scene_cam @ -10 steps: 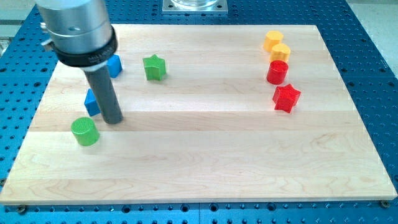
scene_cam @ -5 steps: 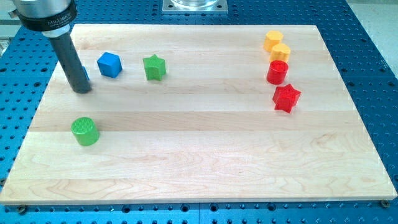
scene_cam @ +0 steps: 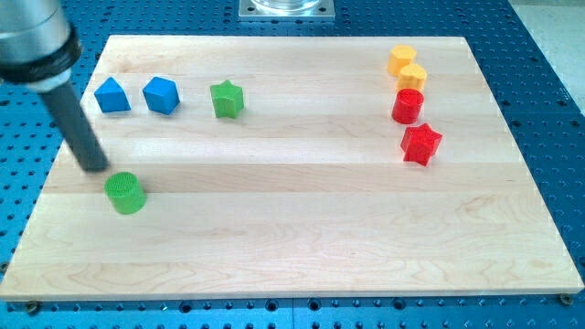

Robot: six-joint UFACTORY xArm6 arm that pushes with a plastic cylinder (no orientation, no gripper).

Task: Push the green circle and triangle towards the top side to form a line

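A green circle block [scene_cam: 124, 193] lies at the view's lower left of the wooden board [scene_cam: 302, 228]. A green star-shaped block [scene_cam: 226, 99] sits near the view's top, left of centre. My tip [scene_cam: 95, 167] stands just above and left of the green circle, close to it; touching or not cannot be told. I see no green triangle; the only triangle-like block is blue [scene_cam: 111, 95], at the view's upper left.
A blue block [scene_cam: 161, 94] sits between the blue triangle and the green star. At the view's upper right stand two yellow blocks [scene_cam: 400, 59] [scene_cam: 412, 77], a red cylinder [scene_cam: 408, 105] and a red star [scene_cam: 420, 143].
My tip moved up and left, pushing the blue triangle toward the view's top left, then came back down to just above the green circle. The green circle has not moved.
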